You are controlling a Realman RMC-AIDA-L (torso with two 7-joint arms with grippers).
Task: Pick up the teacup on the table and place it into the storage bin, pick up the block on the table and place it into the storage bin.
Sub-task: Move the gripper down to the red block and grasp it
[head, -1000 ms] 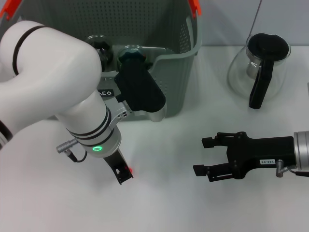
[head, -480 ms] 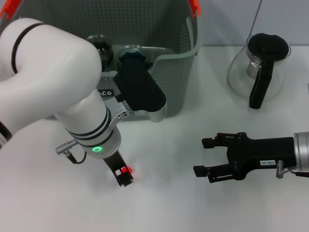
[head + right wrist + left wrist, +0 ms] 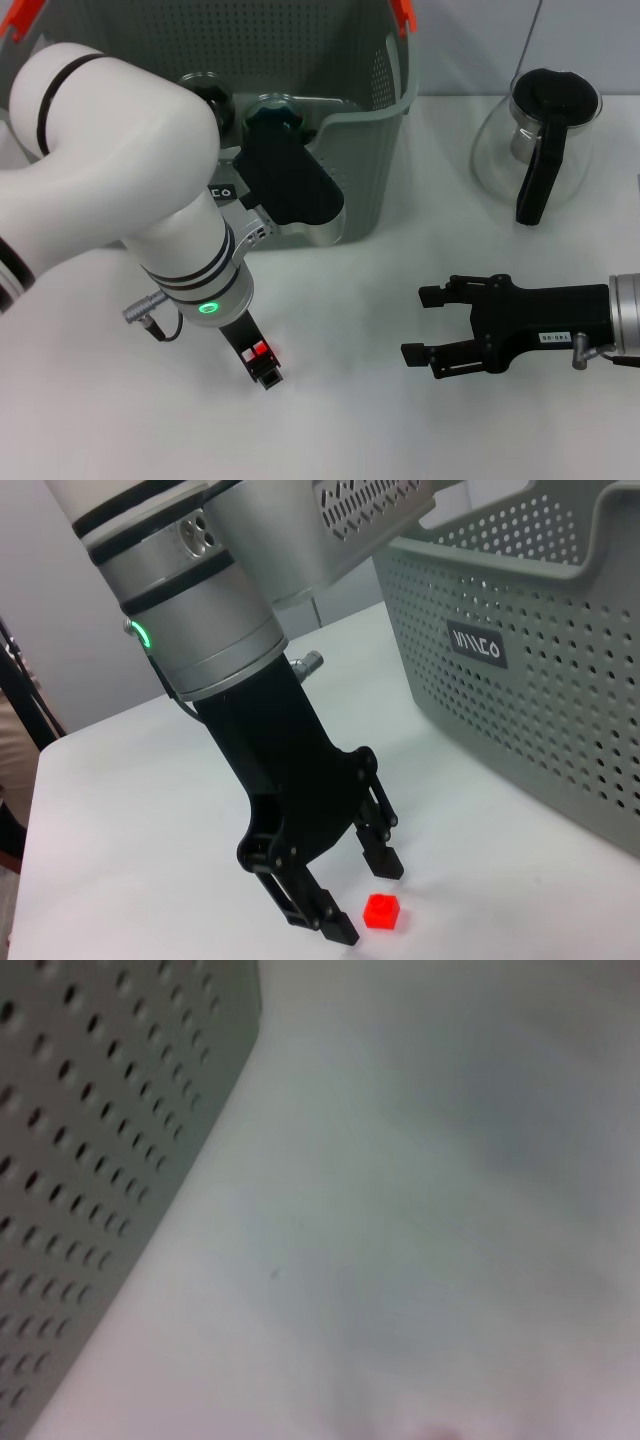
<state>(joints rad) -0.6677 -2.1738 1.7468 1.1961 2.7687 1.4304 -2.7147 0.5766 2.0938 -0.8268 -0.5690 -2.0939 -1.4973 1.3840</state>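
Fingers of the left hand (image 3: 362,900) stand spread on either side of the small red plastic block (image 3: 382,912), which sits on the white counter (image 3: 330,420) between them, untouched, so the pose looks set for closing on it. The large grey-green perforated plastic storage bin (image 3: 385,110) stands close behind the left arm, probably making the carry short. Well apart, the right hand (image 3: 425,325) hovers low over the counter, open and empty, apparently parked near a glass coffee pot with a black lid (image 3: 540,135).
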